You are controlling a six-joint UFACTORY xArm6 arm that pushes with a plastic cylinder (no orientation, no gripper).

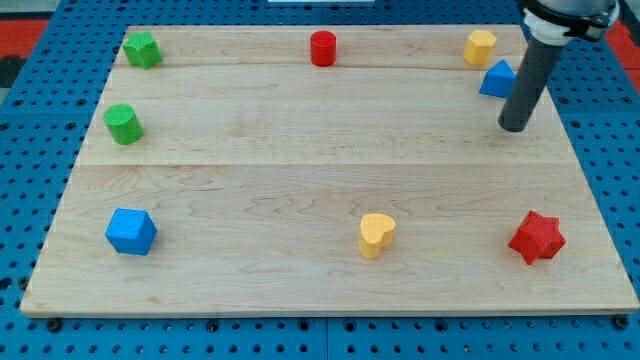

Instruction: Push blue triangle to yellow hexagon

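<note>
The blue triangle [497, 79] lies near the board's top right corner. The yellow hexagon [480, 46] sits just above it and a little to the left, with a small gap between them. My tip [513, 127] is on the board just below and right of the blue triangle. The dark rod rises from it toward the view's top right and partly covers the triangle's right edge.
A red cylinder [322, 48] stands at top centre. A green star [142, 48] and a green cylinder [124, 123] are at the left. A blue cube [131, 231], a yellow heart [376, 234] and a red star [537, 237] lie along the bottom.
</note>
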